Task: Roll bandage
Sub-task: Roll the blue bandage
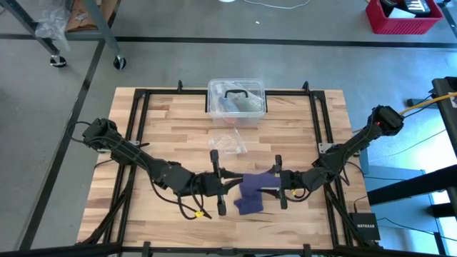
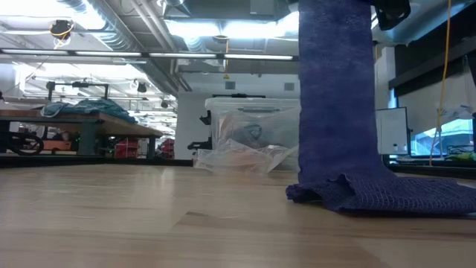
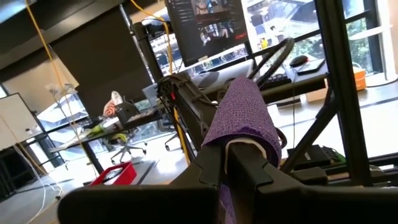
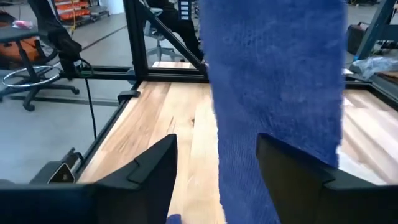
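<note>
The bandage (image 2: 335, 89), a dark navy-purple strip, hangs straight down from my left gripper (image 1: 227, 180), which is shut on its upper end above the table's near middle. Its lower end (image 2: 387, 197) lies heaped on the wood. In the left wrist view the fabric (image 3: 242, 115) wraps over my shut fingertips. My right gripper (image 4: 217, 168) is open and comes level from the table's right. The hanging strip (image 4: 273, 93) is just beyond its fingertips. My left gripper holds the bandage's upper end (image 3: 239, 134), with the fabric folded over the tips of the shut fingers. The fingers point about level, toward the table's right. The strip hangs below them, and its lower end (image 1: 248, 205) rests on the table. My right gripper may touch the strip; I cannot tell.
A clear plastic box with a black handle (image 1: 237, 100) stands at the table's far middle. A crinkled clear wrapper (image 1: 228, 143) lies in front of it. Black frame rails (image 1: 139, 135) run along the left and right sides. Bare wood lies near the front left.
</note>
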